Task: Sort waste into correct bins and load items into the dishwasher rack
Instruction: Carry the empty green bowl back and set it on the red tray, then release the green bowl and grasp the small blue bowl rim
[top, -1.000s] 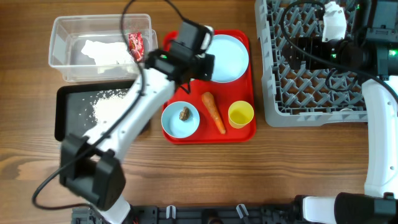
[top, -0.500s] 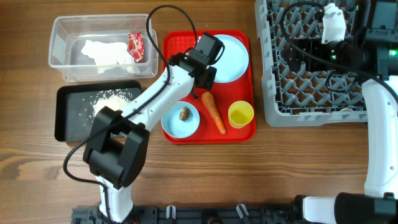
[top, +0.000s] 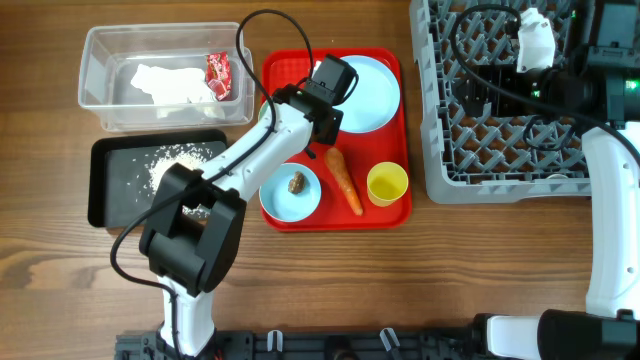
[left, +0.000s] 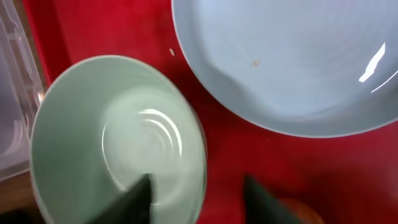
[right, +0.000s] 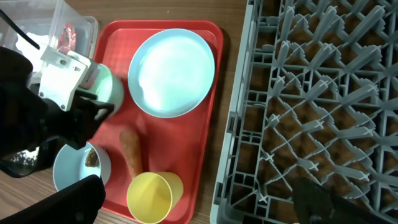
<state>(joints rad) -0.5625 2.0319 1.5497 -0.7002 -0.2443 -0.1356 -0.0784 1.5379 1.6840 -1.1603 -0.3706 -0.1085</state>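
My left gripper (left: 198, 190) is open over the red tray, one finger inside the pale green bowl (left: 112, 143) and the other outside it, the rim loose between them. In the overhead view the gripper (top: 322, 100) hides most of that bowl. Beside it lies the large light blue plate (top: 368, 92). A light blue bowl (top: 290, 192) holds the brown lump (top: 297, 182). The carrot (top: 343, 180) and the yellow cup (top: 387, 184) lie to its right. My right gripper (right: 198, 202) hangs wide open and empty, high above the edge of the dishwasher rack (top: 500, 160).
The clear tub (top: 95, 70) holds the white napkin (top: 165, 82) and the red wrapper (top: 217, 70). The black tray (top: 115, 190) below it holds rice (top: 175, 165). The red tray (top: 395, 212) lies between these bins and the rack.
My left jaws were shut and have parted, letting go of the green bowl's rim on the red tray. The left arm's elbow swung in towards the tray. The right arm has not moved.
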